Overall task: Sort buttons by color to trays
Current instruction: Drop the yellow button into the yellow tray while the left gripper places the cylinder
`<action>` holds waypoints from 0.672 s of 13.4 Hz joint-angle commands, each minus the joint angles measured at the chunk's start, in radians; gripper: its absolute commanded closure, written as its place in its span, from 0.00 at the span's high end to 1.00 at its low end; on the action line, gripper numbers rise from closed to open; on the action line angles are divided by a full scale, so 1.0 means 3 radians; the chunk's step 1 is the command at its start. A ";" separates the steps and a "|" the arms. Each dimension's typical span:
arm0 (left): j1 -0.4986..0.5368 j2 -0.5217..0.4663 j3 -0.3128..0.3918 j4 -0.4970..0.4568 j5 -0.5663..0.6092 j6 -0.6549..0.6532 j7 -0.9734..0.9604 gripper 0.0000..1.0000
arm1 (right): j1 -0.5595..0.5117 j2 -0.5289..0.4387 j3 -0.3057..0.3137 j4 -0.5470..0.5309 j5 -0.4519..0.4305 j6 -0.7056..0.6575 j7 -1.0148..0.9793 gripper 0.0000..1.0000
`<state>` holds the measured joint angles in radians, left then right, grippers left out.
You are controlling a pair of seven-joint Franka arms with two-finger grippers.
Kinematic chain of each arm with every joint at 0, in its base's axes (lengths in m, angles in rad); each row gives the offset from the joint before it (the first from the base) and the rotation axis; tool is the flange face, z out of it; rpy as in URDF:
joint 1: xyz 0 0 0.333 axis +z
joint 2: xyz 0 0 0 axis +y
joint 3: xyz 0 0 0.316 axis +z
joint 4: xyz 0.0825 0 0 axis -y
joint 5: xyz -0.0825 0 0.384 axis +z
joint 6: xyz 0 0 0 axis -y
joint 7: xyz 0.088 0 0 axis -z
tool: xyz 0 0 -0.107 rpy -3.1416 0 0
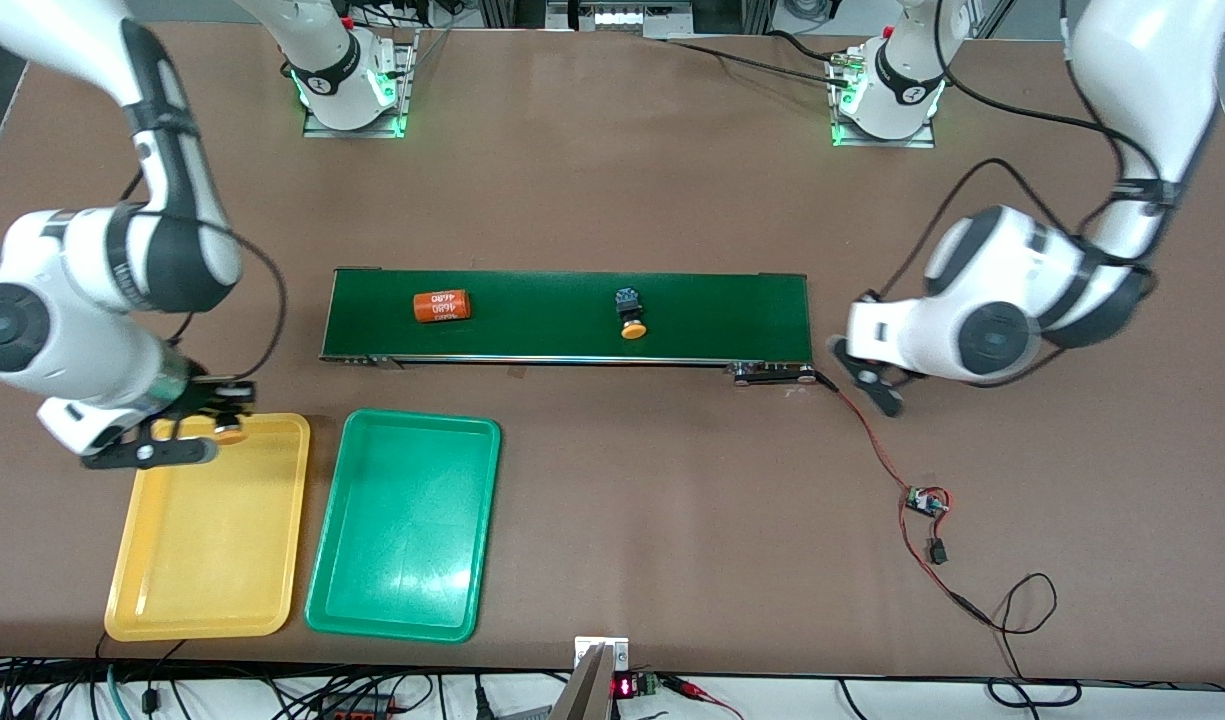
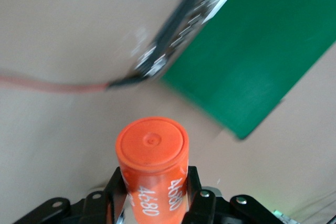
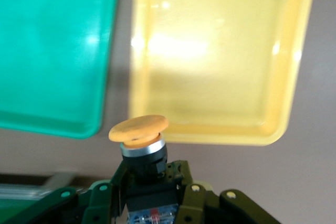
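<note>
Over yellow tray (image 1: 212,540) at its 12 o'clock rim, right gripper (image 1: 222,420) clamps yellow button (image 3: 138,129) for drop; left gripper (image 2: 156,195) clamps orange cylinder (image 2: 152,166), clearing belt (image 1: 572,315).

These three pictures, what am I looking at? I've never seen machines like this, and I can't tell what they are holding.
Two white robot arms work at a brown table, each ending in a two-finger gripper. The big picture looks down from a camera facing them; the two small ones come from cameras on the arms' wrists.

The right gripper hangs over the yellow tray, shut on a yellow-capped button. The green tray lies beside the yellow one.

The left gripper, over the table by the end of the conveyor belt, is shut on an orange cylinder with white numbers.

On the belt lie another cylinder and another yellow button. A red wire runs to a small circuit board.
</note>
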<state>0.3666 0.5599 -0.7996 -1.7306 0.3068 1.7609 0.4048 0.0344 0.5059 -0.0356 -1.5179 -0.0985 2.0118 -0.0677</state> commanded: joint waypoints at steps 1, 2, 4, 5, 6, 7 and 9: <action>-0.0265 0.0097 -0.0029 -0.0060 -0.0036 0.0214 0.0195 0.22 | -0.0063 0.0450 -0.0177 0.0212 -0.0014 0.0481 -0.0280 0.01; -0.0321 0.0102 -0.0029 -0.0142 -0.0031 0.0327 0.0200 0.22 | -0.0074 0.0567 -0.0229 0.0217 -0.0070 0.0671 -0.0351 0.01; -0.0373 0.0102 -0.0029 -0.0372 -0.0010 0.0608 0.0251 0.24 | -0.0145 0.0813 -0.0249 0.0217 -0.0101 0.1181 -0.0408 0.01; -0.0403 0.0123 -0.0029 -0.0433 0.0010 0.0710 0.0286 0.26 | -0.0170 0.0880 -0.0249 0.0207 -0.0091 0.1320 -0.0439 0.02; -0.0439 0.0143 -0.0024 -0.0495 0.0020 0.0802 0.0302 0.35 | -0.0181 0.0916 -0.0249 0.0207 -0.0086 0.1378 -0.0464 0.03; -0.0440 0.0128 -0.0024 -0.0500 0.0020 0.0808 0.0302 0.67 | -0.0191 0.0947 -0.0249 0.0207 -0.0081 0.1393 -0.0480 0.04; -0.0419 0.0052 -0.0029 -0.0490 0.0015 0.0773 0.0434 1.00 | -0.0207 0.0998 -0.0249 0.0207 -0.0081 0.1485 -0.0480 0.16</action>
<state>0.2339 0.6116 -0.8092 -1.8663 0.3091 1.9926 0.4827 -0.0169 0.7920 -0.1152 -1.4807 -0.1158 2.4405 -0.1921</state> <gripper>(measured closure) 0.335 0.590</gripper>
